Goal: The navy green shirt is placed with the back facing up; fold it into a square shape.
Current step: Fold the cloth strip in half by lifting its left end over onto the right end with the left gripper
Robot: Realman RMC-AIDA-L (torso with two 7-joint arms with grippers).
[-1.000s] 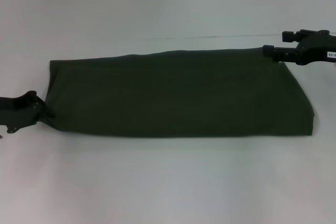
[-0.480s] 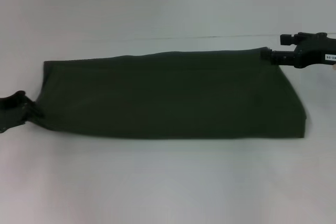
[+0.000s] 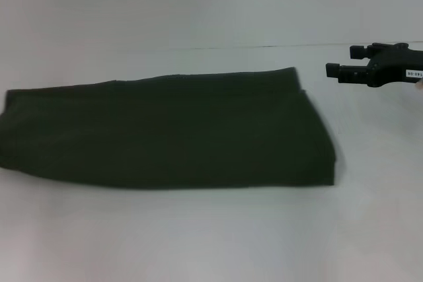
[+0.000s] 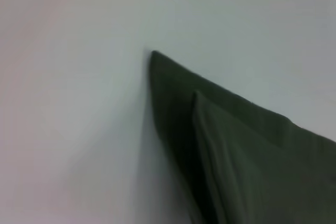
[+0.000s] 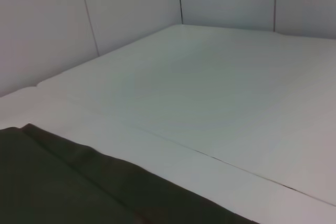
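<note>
White worktop [image 3: 211,236] fills every view, with a thin dark seam [image 3: 264,47] running across it behind the cloth and pale panelled walls [image 5: 126,9] rising at its far side in the right wrist view.

On it lies the shirt [image 3: 172,130], folded into a long dark olive band that stretches from the left edge of the head view to right of centre. Its left end is cut off by the picture edge, so how far it runs that way cannot be told. At the right end a lower layer peeks out past the upper one, along the far corner. No lettering shows (only plain cloth faces up).

The left wrist view shows one pointed corner of the shirt [image 4: 236,145] with a second folded edge stacked on top, partly lifted off the worktop; the cloth runs out of the picture. The right wrist view catches only a strip of the shirt [image 5: 63,182] at its near edge.

The right tool [image 3: 338,70] hangs just beyond the shirt's far right corner, apart from it, its two prongs spread with nothing between them. The left tool is closed on the shirt's left end.
</note>
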